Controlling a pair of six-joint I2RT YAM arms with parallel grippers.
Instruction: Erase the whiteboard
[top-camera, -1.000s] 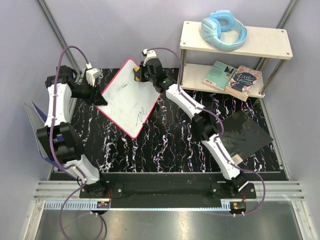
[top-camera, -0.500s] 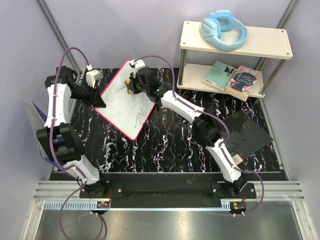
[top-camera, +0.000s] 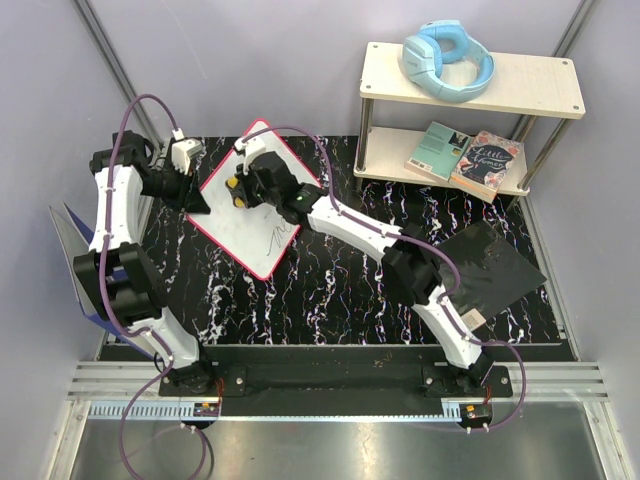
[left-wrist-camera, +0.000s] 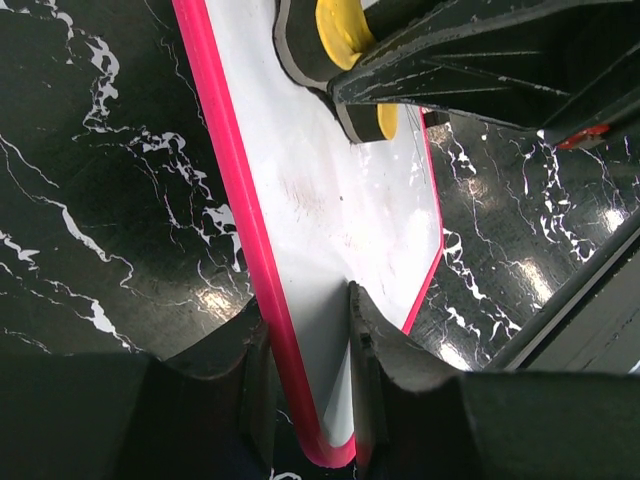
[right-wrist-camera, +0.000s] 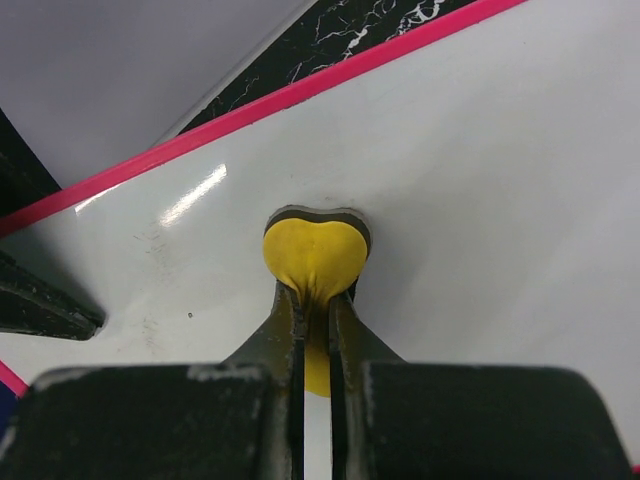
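On the bench (top-camera: 330, 290), the whiteboard (top-camera: 255, 242) sits at 10 o'clock. The left fingers (top-camera: 198, 198) clamp its 9 o'clock corner. The right fingers (right-wrist-camera: 290, 340), closed on a yellow eraser (right-wrist-camera: 312, 255), press it against the board, 10 o'clock of centre.

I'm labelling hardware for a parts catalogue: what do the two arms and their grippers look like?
Both the left arm and right arm have white links with bulky black joints, and a purple cable loops along each. The left gripper and right gripper have dark, scuffed fingers.
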